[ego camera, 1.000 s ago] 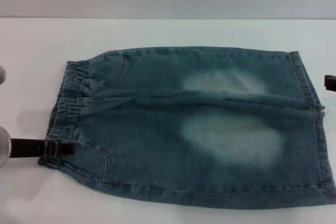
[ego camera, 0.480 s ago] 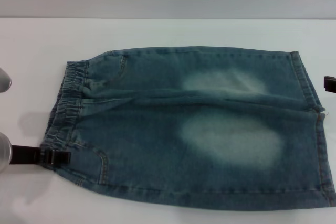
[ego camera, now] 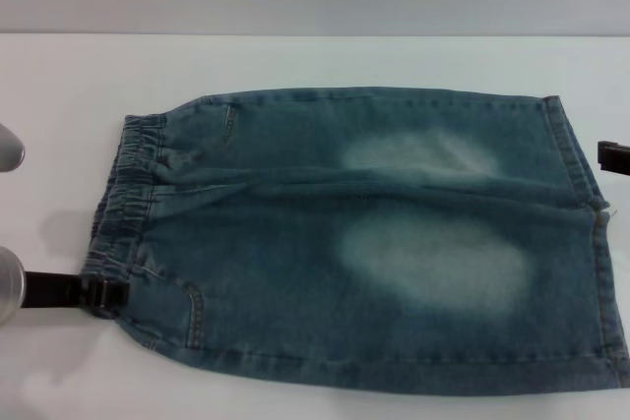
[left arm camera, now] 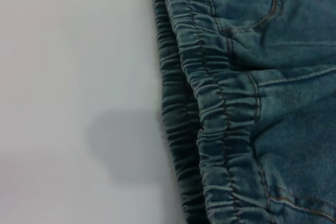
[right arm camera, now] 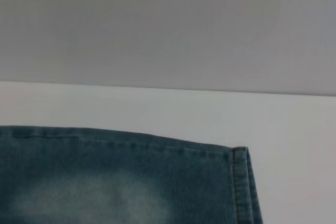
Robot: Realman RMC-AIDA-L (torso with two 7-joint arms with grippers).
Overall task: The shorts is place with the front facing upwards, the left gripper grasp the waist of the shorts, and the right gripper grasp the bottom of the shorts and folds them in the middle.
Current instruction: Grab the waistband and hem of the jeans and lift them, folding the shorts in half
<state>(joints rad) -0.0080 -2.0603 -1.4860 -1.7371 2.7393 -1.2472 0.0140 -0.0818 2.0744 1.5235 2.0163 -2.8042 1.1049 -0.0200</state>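
Shorts (ego camera: 364, 243) lie flat on the white desk (ego camera: 295, 61), waist (ego camera: 123, 194) toward the robot's left, bottom (ego camera: 591, 243) toward its right. Only the head view shows the left gripper (ego camera: 103, 294) touching the waist's near corner, and the right gripper (ego camera: 612, 156) just beside the hem. Finger spread cannot be told. The left wrist and head views both resolve the waist's gathers.
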